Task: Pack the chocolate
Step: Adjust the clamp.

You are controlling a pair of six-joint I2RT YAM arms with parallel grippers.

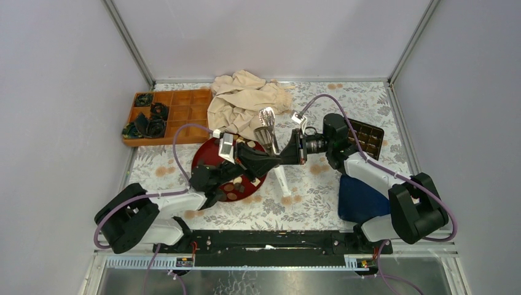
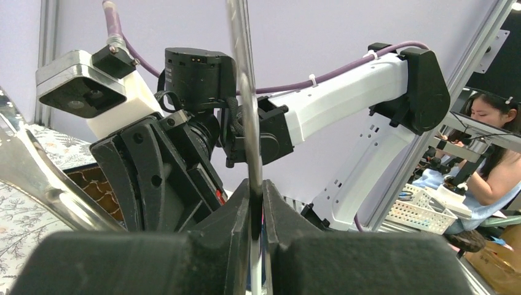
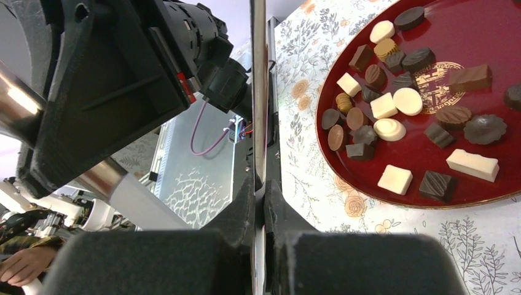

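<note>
Right claw pinches tongs; left claw too. Chocolate, red plate, 2 o'clock: likely light, brittle, slick; pinch flat sides gently.

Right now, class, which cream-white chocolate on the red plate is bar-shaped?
The long cream-white bar at the red plate's rim, beside a dark ridged square; the other white pieces are small squares or rounds.

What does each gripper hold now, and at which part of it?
The left gripper and the right gripper each pinch the metal tongs by a thin flat arm; whether the same arm cannot be told.
</note>
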